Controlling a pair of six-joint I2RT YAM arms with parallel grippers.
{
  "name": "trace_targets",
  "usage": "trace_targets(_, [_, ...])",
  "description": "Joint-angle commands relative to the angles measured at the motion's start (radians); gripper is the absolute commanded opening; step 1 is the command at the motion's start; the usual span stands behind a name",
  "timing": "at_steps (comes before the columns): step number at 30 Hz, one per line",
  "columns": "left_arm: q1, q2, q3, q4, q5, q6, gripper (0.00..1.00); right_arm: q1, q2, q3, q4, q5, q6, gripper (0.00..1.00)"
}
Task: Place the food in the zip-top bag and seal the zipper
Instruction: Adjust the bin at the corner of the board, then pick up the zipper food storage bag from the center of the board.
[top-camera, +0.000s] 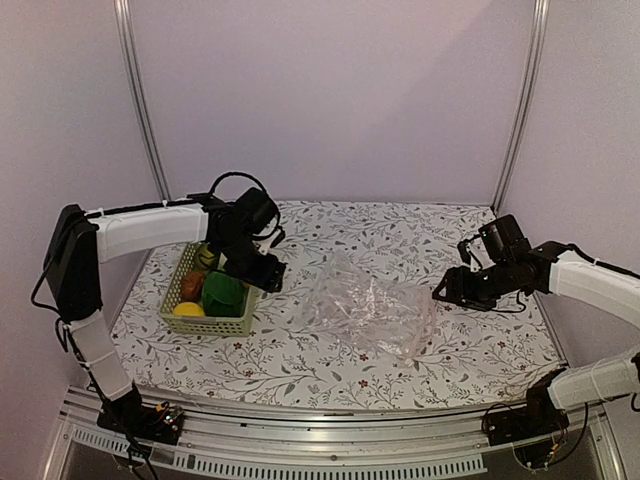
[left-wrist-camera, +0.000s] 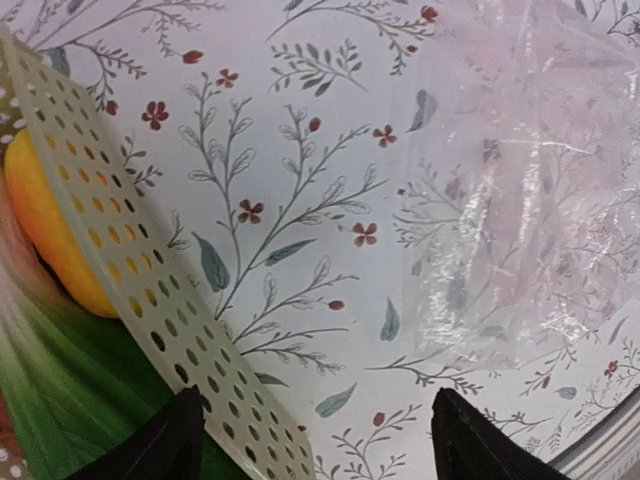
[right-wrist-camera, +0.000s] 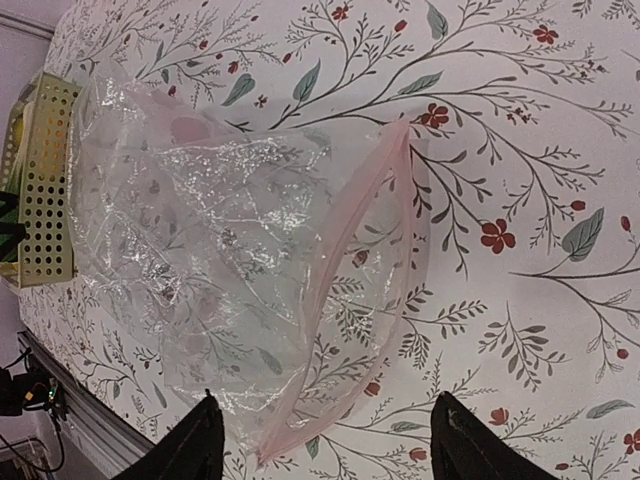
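Note:
The clear zip-top bag (top-camera: 365, 312) lies crumpled on the floral table between the arms; it also shows in the right wrist view (right-wrist-camera: 230, 260) and the left wrist view (left-wrist-camera: 530, 200). Its pale pink zipper (right-wrist-camera: 340, 260) runs along the open mouth that faces my right gripper. The food sits in the pale green basket (top-camera: 190, 320): a dark green piece (top-camera: 222, 293), a yellow lemon (top-camera: 187, 309), a reddish-brown piece (top-camera: 191, 285). My left gripper (top-camera: 268, 275) is open and empty over the basket's right wall (left-wrist-camera: 130, 290). My right gripper (top-camera: 445, 290) is open and empty, right of the bag.
Metal frame posts (top-camera: 140, 100) stand at the back corners. An aluminium rail (top-camera: 320, 440) runs along the table's near edge. Black cables loop above the left wrist (top-camera: 235, 180).

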Motion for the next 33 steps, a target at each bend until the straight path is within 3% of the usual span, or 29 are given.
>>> trace_targets(1, [-0.101, 0.064, 0.117, -0.038, 0.061, -0.068, 0.79, -0.048, 0.039, -0.043, -0.019, 0.038, 0.076, 0.63])
trace_targets(6, [-0.136, 0.083, 0.248, -0.119, -0.007, -0.078, 0.82, -0.059, 0.111, -0.074, 0.009, -0.001, 0.088, 0.51])
trace_targets(10, [-0.152, 0.035, 0.3, -0.12, -0.067, -0.097, 0.85, -0.059, 0.191, -0.091, 0.089, -0.063, 0.091, 0.5])
trace_targets(17, [-0.168, 0.011, 0.327, -0.038, -0.038, -0.123, 0.84, -0.059, 0.329, -0.06, 0.24, -0.167, 0.123, 0.5])
trace_targets(20, [-0.169, 0.035, 0.335, -0.018, 0.004, -0.146, 0.82, -0.059, 0.398, -0.047, 0.307, -0.221, 0.137, 0.37])
trace_targets(23, [-0.169, 0.06, 0.328, -0.001, 0.029, -0.162, 0.8, -0.06, 0.432, -0.036, 0.346, -0.277, 0.148, 0.14])
trace_targets(25, [-0.168, 0.071, 0.324, 0.006, 0.036, -0.167, 0.8, -0.059, 0.417, -0.019, 0.322, -0.27, 0.151, 0.0])
trace_targets(28, [-0.17, 0.07, 0.306, 0.02, 0.036, -0.17, 0.8, -0.06, 0.32, 0.057, 0.184, -0.18, 0.129, 0.0])
trace_targets(33, [-0.174, 0.022, 0.267, 0.07, 0.062, -0.186, 0.8, -0.057, 0.145, 0.362, -0.139, 0.064, 0.013, 0.0])
